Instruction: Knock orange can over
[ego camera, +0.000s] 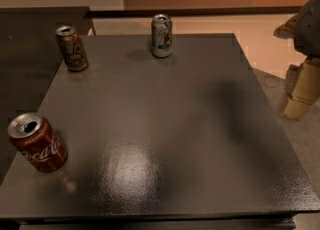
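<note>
Dim, warm light from above leaves a pale glare patch low on the dark tabletop (pixel 175 89) and a broad soft shadow toward the tool (pixel 299 93) hanging beyond its right edge.

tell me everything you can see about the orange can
The orange can is a slim, brownish-orange drink can, metal by the look of it, with dark cursive lettering on its side and a silver top with a dark opening. It stands upright near the far left corner of the dark grey table, and only the tabletop touches it. The gripper hangs off the table's right side, well away from the can.
</note>
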